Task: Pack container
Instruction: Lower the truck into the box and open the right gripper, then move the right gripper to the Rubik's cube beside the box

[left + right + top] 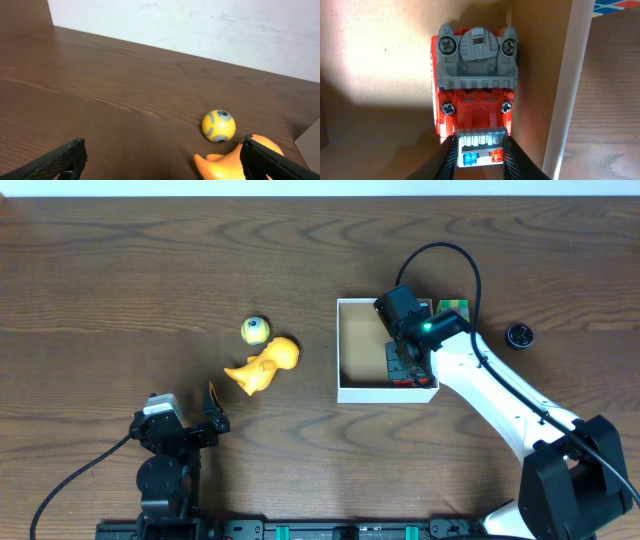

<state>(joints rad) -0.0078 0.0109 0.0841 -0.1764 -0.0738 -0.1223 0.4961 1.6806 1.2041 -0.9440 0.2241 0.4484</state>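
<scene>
Now the right gripper clamps the red toy truck just beside the right wall of the container; the left gripper, lower left, is wide open.

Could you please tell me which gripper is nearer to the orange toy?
Left. The left gripper sits open just short of the orange toy; the right gripper is farther off, inside the container, shut on a red toy truck.
</scene>
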